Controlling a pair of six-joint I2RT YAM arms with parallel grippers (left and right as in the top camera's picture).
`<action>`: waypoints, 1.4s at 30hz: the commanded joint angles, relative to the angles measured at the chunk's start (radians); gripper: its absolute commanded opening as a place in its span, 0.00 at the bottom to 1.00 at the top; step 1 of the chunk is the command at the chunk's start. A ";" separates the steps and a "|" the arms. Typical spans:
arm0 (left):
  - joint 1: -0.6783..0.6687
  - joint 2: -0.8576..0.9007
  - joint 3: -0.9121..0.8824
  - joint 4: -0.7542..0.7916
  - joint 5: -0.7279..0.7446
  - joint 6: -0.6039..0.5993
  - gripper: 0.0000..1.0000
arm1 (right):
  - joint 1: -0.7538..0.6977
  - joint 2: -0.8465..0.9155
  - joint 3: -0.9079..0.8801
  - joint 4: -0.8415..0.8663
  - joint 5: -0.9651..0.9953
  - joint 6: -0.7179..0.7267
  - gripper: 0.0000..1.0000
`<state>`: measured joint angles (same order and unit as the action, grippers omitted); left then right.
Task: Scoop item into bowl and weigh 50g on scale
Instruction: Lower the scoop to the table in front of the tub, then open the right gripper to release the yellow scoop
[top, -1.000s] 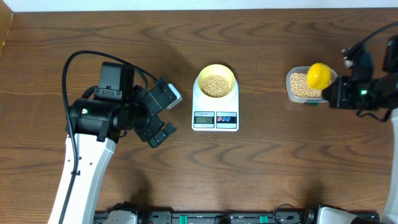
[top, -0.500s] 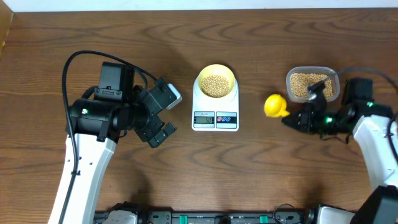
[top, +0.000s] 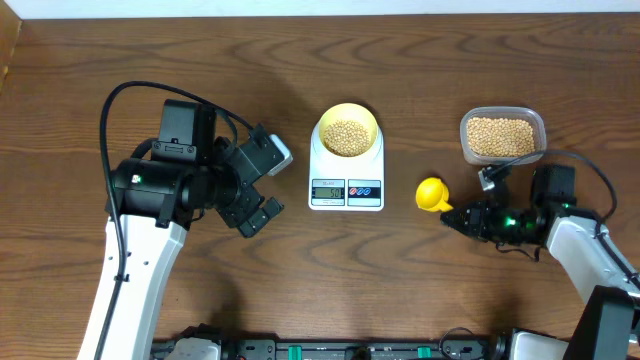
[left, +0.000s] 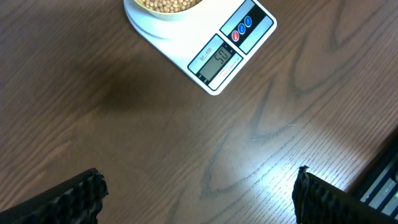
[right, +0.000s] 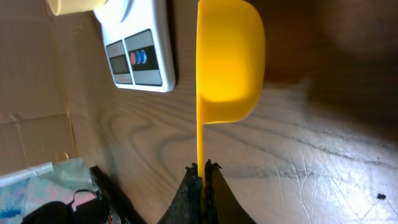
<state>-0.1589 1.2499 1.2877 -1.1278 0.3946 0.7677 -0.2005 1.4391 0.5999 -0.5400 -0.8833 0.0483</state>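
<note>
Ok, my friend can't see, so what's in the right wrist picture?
A bright yellow scoop sticks up from the right pincer, shut on its thin handle, above a wooden table. At upper left is the white scale, with an edge of the pale yellow bowl.

- Left arm (top: 130, 270) rises from the lower left of the overhead view, with its wrist turned toward frame centre.
- Left gripper (top: 272, 182) has its jaws spread wide and holds nothing.
- Right arm (top: 585, 245) reaches in from the lower right, pointing left.
- Right gripper (top: 449, 216) is clamped tight on the thin handle of a yellow scoop (top: 432, 194).
</note>
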 joint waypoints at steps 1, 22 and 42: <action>0.003 0.000 -0.007 -0.005 0.016 0.018 0.98 | -0.004 -0.003 -0.038 0.023 -0.008 0.041 0.01; 0.003 0.000 -0.007 -0.005 0.016 0.018 0.98 | -0.004 -0.003 -0.072 0.028 0.187 0.049 0.56; 0.003 0.000 -0.007 -0.005 0.016 0.018 0.98 | -0.004 -0.036 0.159 -0.008 0.519 0.048 0.99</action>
<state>-0.1589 1.2499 1.2877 -1.1286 0.3950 0.7677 -0.2008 1.4189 0.6598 -0.4919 -0.4408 0.1032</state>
